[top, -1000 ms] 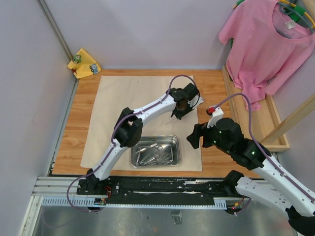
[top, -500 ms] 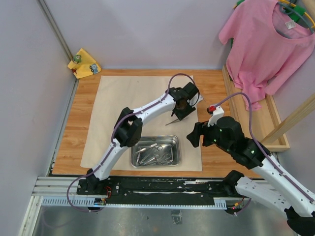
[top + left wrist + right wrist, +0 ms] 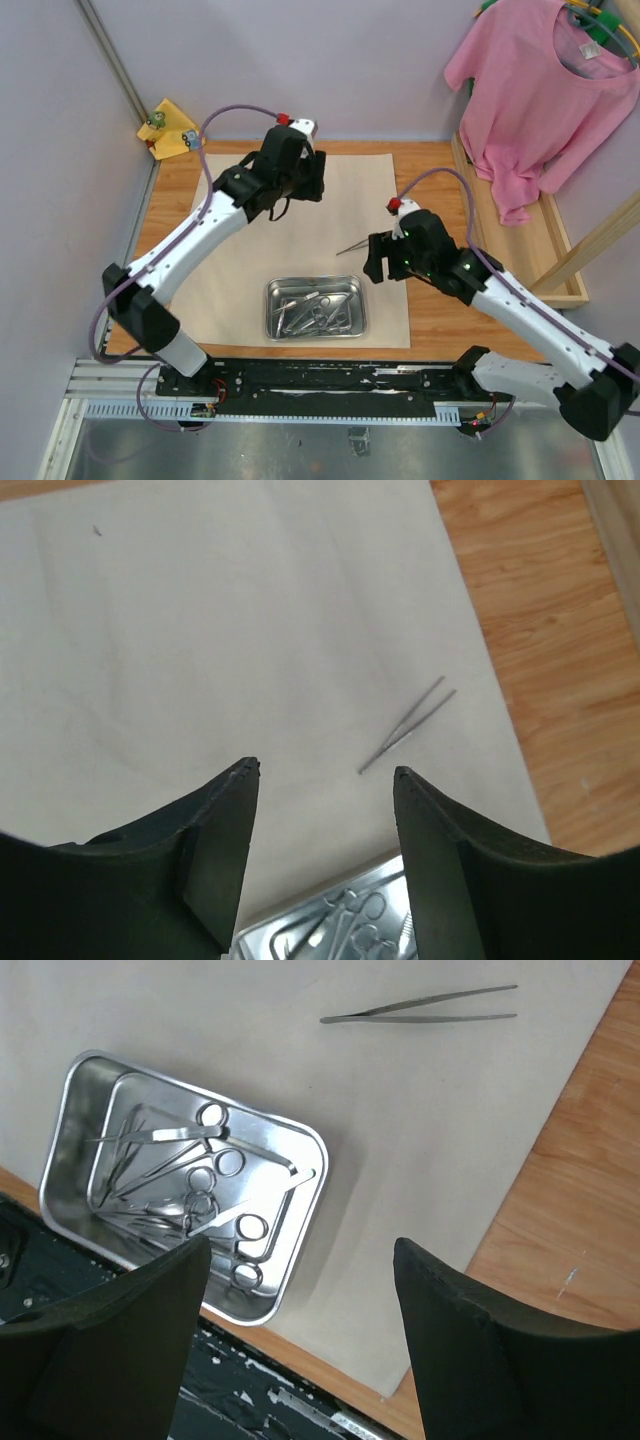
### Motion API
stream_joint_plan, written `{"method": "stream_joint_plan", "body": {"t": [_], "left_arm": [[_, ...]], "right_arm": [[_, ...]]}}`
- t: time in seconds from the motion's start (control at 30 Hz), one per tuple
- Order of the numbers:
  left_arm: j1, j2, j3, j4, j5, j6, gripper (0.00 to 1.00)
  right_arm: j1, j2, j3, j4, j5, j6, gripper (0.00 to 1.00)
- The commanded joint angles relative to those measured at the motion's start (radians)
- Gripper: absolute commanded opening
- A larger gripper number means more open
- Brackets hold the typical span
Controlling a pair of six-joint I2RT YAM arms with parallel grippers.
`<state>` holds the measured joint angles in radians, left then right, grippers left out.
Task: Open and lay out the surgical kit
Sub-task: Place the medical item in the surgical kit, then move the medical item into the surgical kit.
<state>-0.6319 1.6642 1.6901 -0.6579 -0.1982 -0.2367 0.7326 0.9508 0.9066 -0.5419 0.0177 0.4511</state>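
The beige cloth wrap (image 3: 250,210) lies spread flat on the wooden table. The shiny steel tray (image 3: 272,330) lies flat on the cloth's near part and holds ring-handled forceps (image 3: 320,310) and slim tools. One pair of steel tweezers (image 3: 356,245) lies alone on the cloth, right of centre. My left gripper (image 3: 303,188) is open and empty above the cloth's far part; its view shows the tweezers (image 3: 408,725) and the tray's corner (image 3: 300,930). My right gripper (image 3: 378,265) is open and empty just near-right of the tweezers. Its view shows the tray (image 3: 312,1150), forceps (image 3: 215,1175) and tweezers (image 3: 420,1010).
A pink T-shirt (image 3: 545,90) hangs at the far right above a wooden rack (image 3: 545,250). A small yellow cloth (image 3: 172,128) sits at the far left corner. Bare wood (image 3: 440,180) borders the cloth on the right; the black rail (image 3: 330,375) runs along the near edge.
My left arm has lifted away and left the tweezers lying on the cloth. My right gripper has moved left and farther in, close to the tweezers.
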Motion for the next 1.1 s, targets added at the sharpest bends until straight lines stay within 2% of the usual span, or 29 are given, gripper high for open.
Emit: {"method": "stream_joint_plan", "body": {"t": [0.0,0.2,0.27,0.37,0.6,1.07], "left_arm": [[-0.018,-0.153,-0.18,0.028,-0.02,-0.144,0.61],[-0.018,-0.381,-0.384,0.044,0.003,-0.199,0.61],[-0.018,-0.431,-0.411,0.036,0.006,-0.2,0.62],[-0.018,-0.474,-0.444,0.025,-0.015,-0.2,0.62],[-0.018,-0.506,-0.507,0.044,0.007,-0.203,0.63],[-0.018,-0.524,-0.535,0.05,0.001,-0.171,0.63]], "right_arm": [[-0.039,0.195,0.098,0.03,0.036,-0.071,0.75],[-0.073,0.542,0.26,0.009,0.046,-0.138,0.67],[-0.084,0.642,0.312,-0.015,0.013,-0.139,0.53],[-0.089,0.766,0.367,-0.013,-0.007,-0.122,0.44],[-0.09,0.923,0.443,0.019,0.003,-0.077,0.42],[-0.129,1.058,0.543,0.023,0.039,-0.041,0.41]]}}
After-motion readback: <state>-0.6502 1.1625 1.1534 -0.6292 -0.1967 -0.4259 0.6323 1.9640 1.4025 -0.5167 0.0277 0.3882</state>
